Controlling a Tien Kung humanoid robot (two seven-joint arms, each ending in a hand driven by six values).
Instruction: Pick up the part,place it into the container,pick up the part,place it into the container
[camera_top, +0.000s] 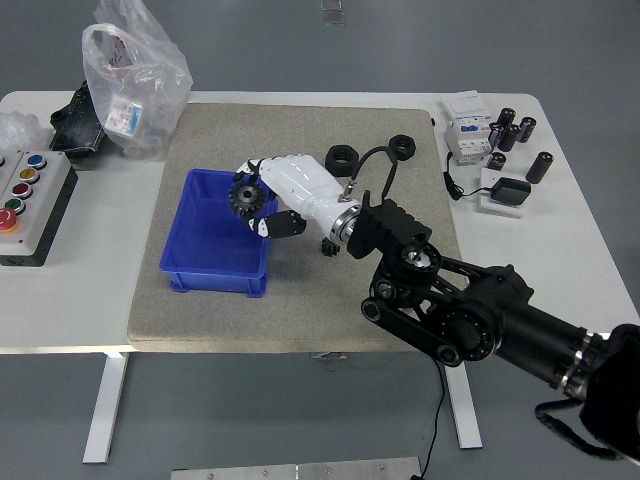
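My right hand (262, 205), white with black fingertips, is shut on a black gear (244, 196) and holds it above the right side of the blue container (200, 262). A smaller black gear (328, 244) on the grey mat is mostly in view just below my wrist. Two black hex nuts lie on the mat, one (340, 156) just past my hand and one (401, 144) further right. My left arm is out of view.
A button box (28, 200) sits at the left edge. A plastic bag (130, 75) stands at the back left. Black cylinders (510, 132), a white electrical unit (466, 128) and a black adapter (508, 190) crowd the back right.
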